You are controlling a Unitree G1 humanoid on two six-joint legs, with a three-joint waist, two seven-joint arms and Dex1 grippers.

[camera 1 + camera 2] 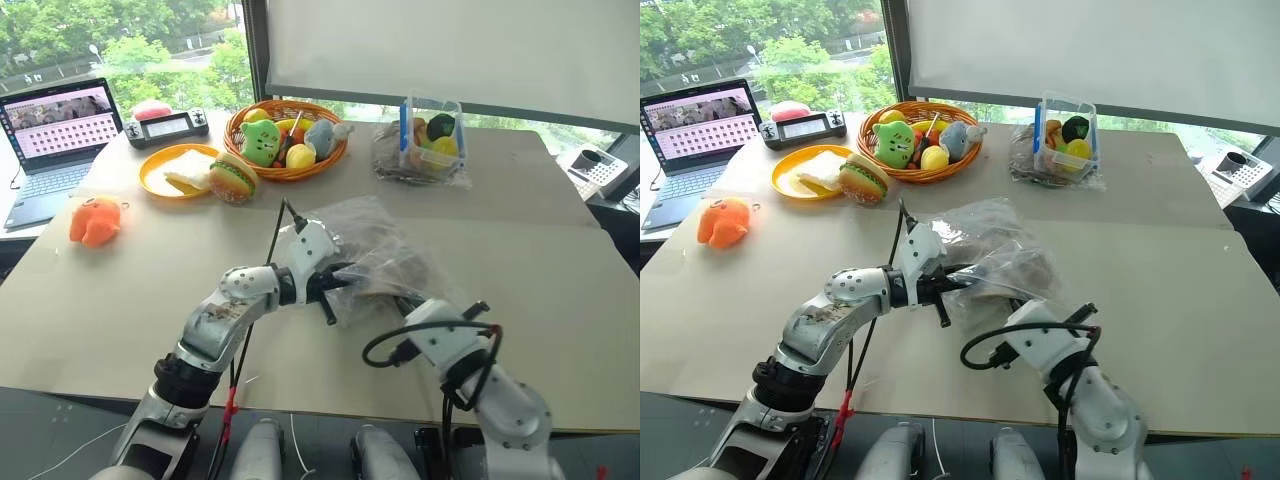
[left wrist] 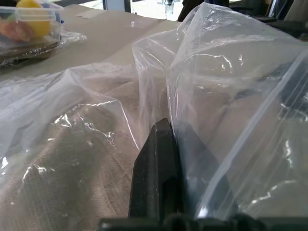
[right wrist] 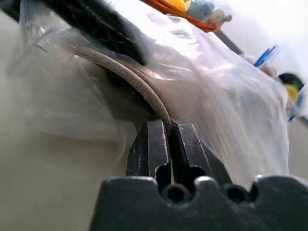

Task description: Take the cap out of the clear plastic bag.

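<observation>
The bag (image 1: 372, 252) lies crumpled at the centre of the worktop (image 1: 560, 270), with the cap (image 1: 392, 278) inside it. The left gripper (image 1: 337, 292) is closed on a fold of the bag at its left edge. In the right wrist view, the right gripper (image 3: 169, 144) is closed on the cap's bare rim. A basket (image 1: 285, 140) of toys sits at upper centre.
</observation>
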